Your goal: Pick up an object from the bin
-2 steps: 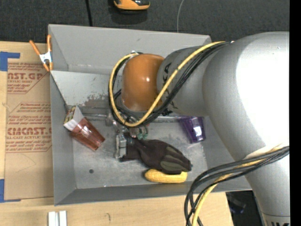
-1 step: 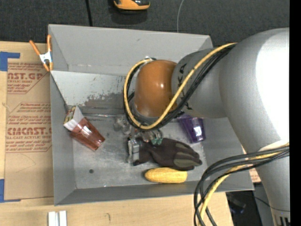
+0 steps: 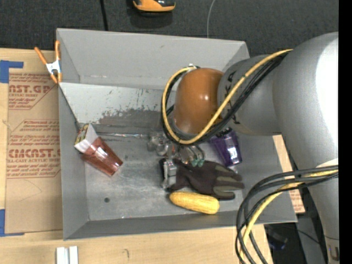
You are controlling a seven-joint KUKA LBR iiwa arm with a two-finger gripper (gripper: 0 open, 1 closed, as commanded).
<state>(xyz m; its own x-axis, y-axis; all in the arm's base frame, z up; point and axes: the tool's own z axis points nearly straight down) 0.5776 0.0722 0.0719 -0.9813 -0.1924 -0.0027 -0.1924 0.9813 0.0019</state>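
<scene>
Although the gripper [image 3: 169,172] is down near the floor of the bin [image 3: 126,199], under the arm's orange cover, nothing can be seen lifted, so I judge the pick not yet done. Grasping, raising and clearing the rim are all left. Whether the gripper is spread or pressed together cannot be told (the cover and cables hide much of it). It sits at the left end of a dark brown glove [image 3: 214,181], which lies toward the bin's front right corner and is the nearest thing to it. A yellow corn cob [image 3: 193,202] lies just beside the glove, close along the front wall, and a purple bottle [image 3: 230,149] stands near the right wall, partly under the arm. A red packet [image 3: 100,155] leans near the left wall, well apart. The floor between packet and gripper is bare, so the open room lies leftward and upward, while the front and right sides are crowded.
</scene>
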